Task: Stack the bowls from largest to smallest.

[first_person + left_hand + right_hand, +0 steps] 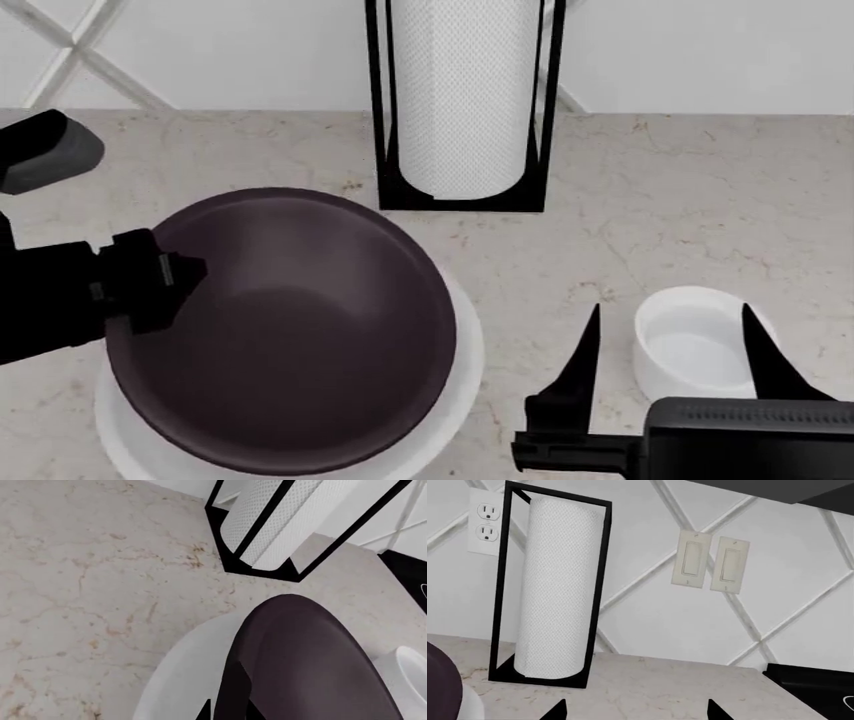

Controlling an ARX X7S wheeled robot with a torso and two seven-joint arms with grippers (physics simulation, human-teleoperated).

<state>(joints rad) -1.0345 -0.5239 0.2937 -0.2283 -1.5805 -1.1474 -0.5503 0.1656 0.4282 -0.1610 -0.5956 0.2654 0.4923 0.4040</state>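
The left pincer (180,275) is at the rim of the brown bowl (287,330) and seems to grasp it, though the fingers are not clear enough to say so firmly. This bowl lies inside the big white bowl (461,375) on the counter (667,210), a little tilted. The right pincer (667,340) is released, its two fingers standing on either side of the small white bowl (694,345), which is near the stack. For a good step, the left pincer should let go once the brown bowl sits level. Then the right one should close on the small bowl's rim, keeping away from the paper towel holder (465,100).
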